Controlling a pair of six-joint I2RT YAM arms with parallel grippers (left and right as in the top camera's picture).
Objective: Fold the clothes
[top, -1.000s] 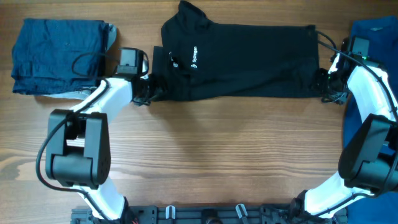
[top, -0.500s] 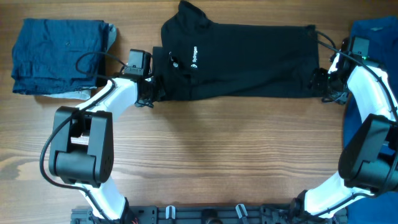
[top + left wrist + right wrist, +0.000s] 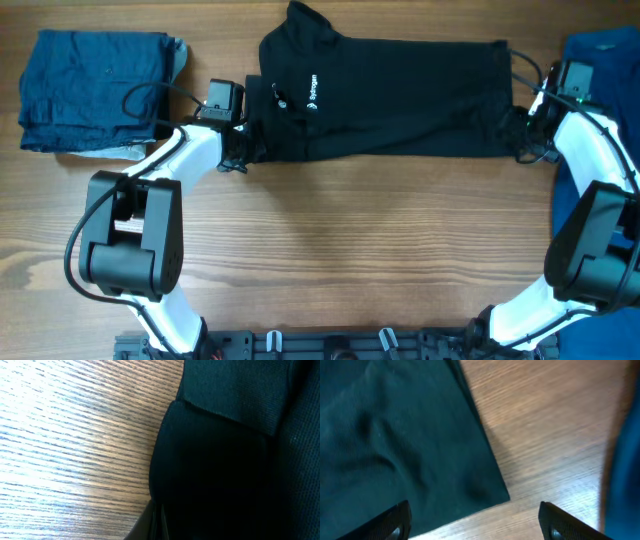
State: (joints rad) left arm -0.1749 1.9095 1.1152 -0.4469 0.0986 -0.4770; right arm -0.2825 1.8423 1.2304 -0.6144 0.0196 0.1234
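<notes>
The black short-sleeved shirt (image 3: 400,95) lies spread flat across the back of the wooden table (image 3: 350,250), collar to the left, with its small white logo (image 3: 313,88) showing. My left gripper (image 3: 238,148) is at the shirt's lower left edge, its jaws pressed together on the black fabric (image 3: 225,460); in the left wrist view the fingers (image 3: 156,527) meet right at the cloth's edge. My right gripper (image 3: 524,135) stands open at the lower right corner. The corner of the shirt (image 3: 420,450) lies between its fingertips (image 3: 395,522), untouched.
A stack of folded dark blue garments (image 3: 95,90) sits at the back left, with a black cable (image 3: 145,100) looping over it. A royal blue garment (image 3: 600,60) lies along the right edge, also visible in the right wrist view (image 3: 625,475).
My left gripper stayed at the shirt's lower left edge and shut on the fabric. My right gripper opened wider at the right corner. The shirt itself has not moved.
</notes>
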